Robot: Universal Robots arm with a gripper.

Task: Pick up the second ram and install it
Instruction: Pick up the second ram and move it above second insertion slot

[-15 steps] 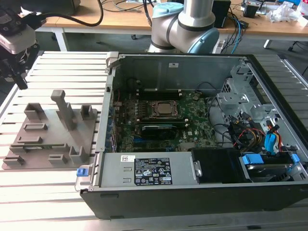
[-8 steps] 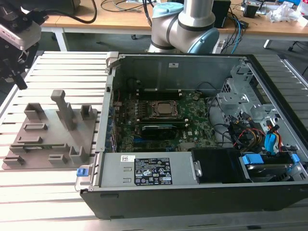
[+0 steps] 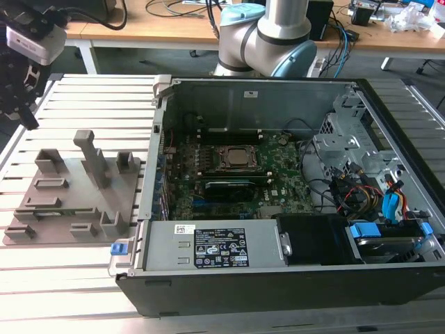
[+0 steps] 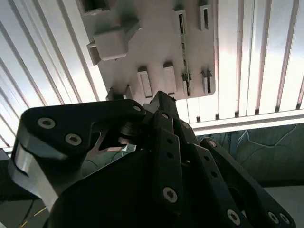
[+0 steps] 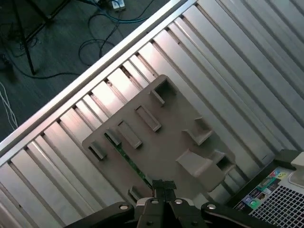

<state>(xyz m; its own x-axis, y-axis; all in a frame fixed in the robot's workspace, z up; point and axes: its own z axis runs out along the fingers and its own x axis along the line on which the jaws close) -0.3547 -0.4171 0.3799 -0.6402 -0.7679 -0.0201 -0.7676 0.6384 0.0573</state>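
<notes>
The second ram (image 3: 61, 211) is a thin green stick standing on edge in a slot of the grey fixture plate (image 3: 69, 174), at the exterior view's left. It shows in both wrist views as a narrow green strip (image 5: 127, 157) (image 4: 184, 61). My gripper (image 3: 29, 122) hangs high above the slatted table, beyond the plate's far left corner and well apart from the stick. Its fingertips (image 5: 164, 184) meet with nothing between them. The open computer case (image 3: 278, 278) with the green motherboard (image 3: 285, 188) lies at the exterior view's right.
The fixture plate carries several raised blocks and a tall post (image 3: 90, 156). A dark stick (image 3: 233, 184) sits seated beside the CPU socket (image 3: 233, 158). Cables and drive bays (image 3: 375, 188) crowd the case's right side. The arm's base (image 3: 264, 35) stands behind the case.
</notes>
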